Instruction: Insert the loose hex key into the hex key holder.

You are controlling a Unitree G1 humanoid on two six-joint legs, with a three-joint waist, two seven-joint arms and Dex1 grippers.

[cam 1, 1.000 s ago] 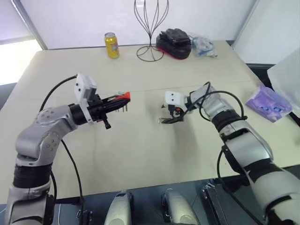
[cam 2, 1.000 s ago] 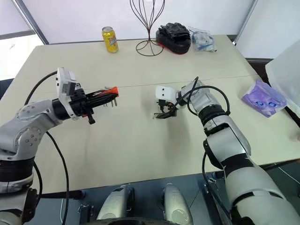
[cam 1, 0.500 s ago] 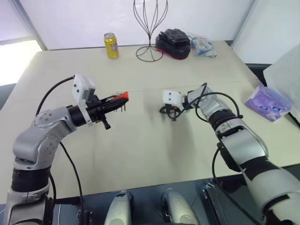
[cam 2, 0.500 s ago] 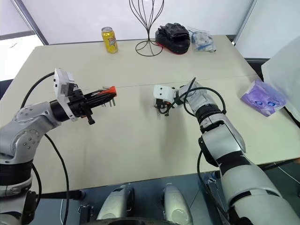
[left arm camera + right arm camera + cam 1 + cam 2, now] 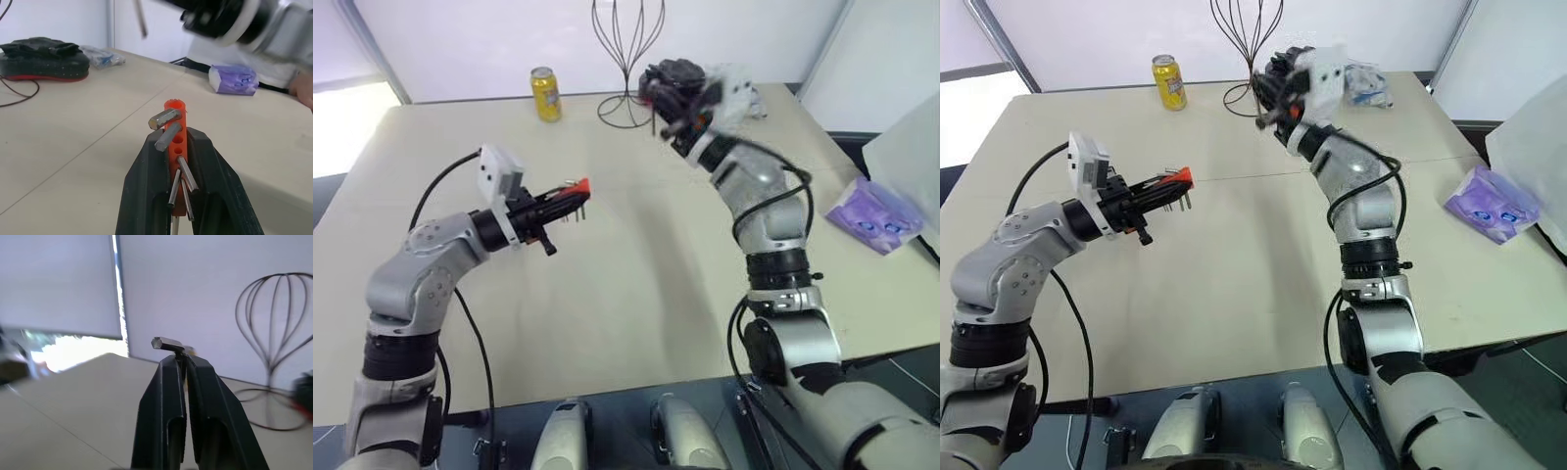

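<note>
The hex key holder [image 5: 570, 189] hangs above the table [image 5: 636, 284], left of the loose hex key [image 5: 167, 343] raised farther back.

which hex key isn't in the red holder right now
The loose hex key, pinched in the right claw above the table. The others sit in the hex key holder gripped by the left claw.

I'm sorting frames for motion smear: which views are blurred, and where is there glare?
Head views: right gripper smeared near the wire stand, left gripper crisp. Left wrist view: hex key holder sharp, the arm passing behind streaked. Right wrist view: loose hex key fairly clear, background soft, window glare beyond the table.
</note>
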